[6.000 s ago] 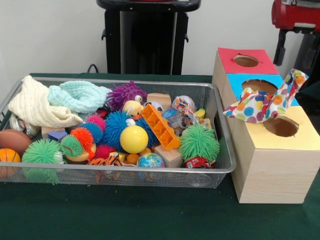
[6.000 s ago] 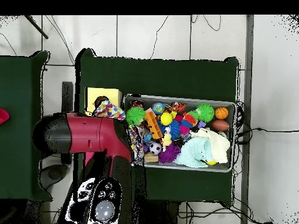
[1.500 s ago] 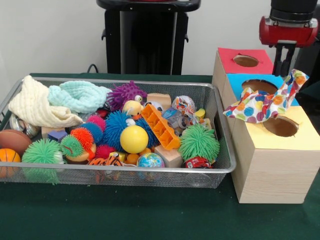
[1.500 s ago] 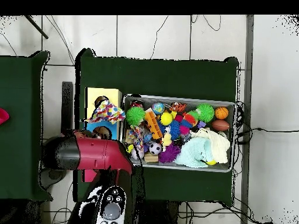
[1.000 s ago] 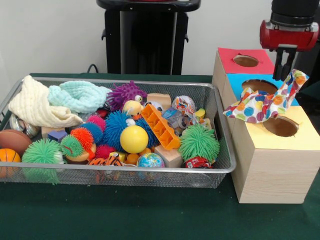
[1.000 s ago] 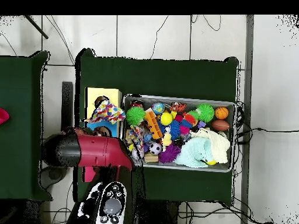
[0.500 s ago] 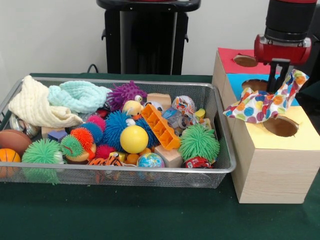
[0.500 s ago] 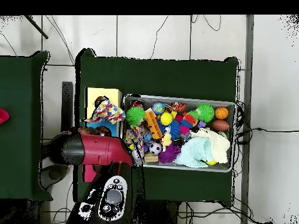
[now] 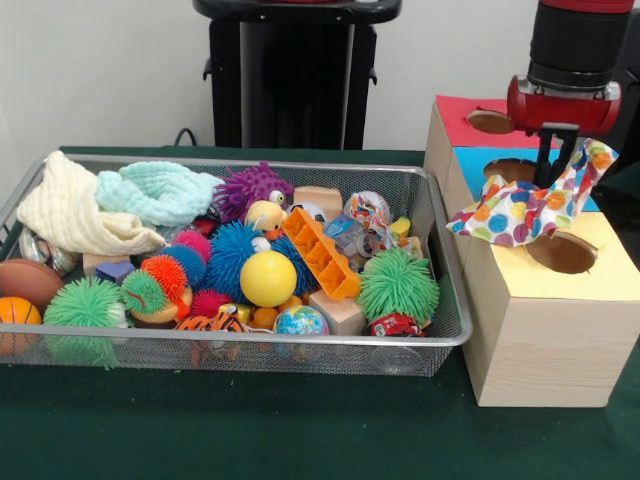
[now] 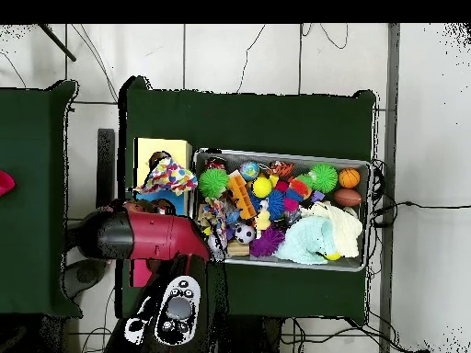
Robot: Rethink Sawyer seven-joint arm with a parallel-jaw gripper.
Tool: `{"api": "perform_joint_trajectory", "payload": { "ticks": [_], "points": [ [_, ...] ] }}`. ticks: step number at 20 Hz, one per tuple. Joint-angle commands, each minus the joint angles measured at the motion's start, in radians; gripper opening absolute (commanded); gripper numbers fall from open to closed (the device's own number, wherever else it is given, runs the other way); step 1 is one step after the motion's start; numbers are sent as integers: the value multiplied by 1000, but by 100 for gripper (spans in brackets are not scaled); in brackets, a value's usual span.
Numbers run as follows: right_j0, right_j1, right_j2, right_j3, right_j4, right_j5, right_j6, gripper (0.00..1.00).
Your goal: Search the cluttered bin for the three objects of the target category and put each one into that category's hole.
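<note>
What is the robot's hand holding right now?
It cannot be told. The gripper hangs right behind the polka-dot cloth lying on the box by the yellow hole, but its tips are hidden.

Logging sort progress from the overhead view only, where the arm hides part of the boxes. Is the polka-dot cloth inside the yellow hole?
Observer: No. The front view shows the polka-dot cloth draped across the box tops, with the yellow hole open beside it.
Operator: Where is the gripper?
Observer: The gripper hangs just behind the cloth's raised corner, over the blue-topped box.
Operator: Gripping it?
Observer: Cannot tell; the cloth hides its tips.
</note>
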Motion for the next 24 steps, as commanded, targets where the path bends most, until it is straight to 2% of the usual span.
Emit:
{"api": "perform_joint_trajectory", "payload": {
  "ticks": [1, 5, 8, 15, 20, 24],
  "points": [
    [-18, 0, 53, -27, 37, 18, 192, 0],
    [-20, -17, 49, -48, 41, 57, 191, 0],
    [-31, -21, 61, -51, 49, 44, 190, 0],
    [-30, -15, 39, -110, 35, 88, 175, 0],
    [-47, 6, 51, -127, 28, 49, 158, 0],
    [-56, 34, 44, -171, 12, 43, 140, 0]
  ]
}}
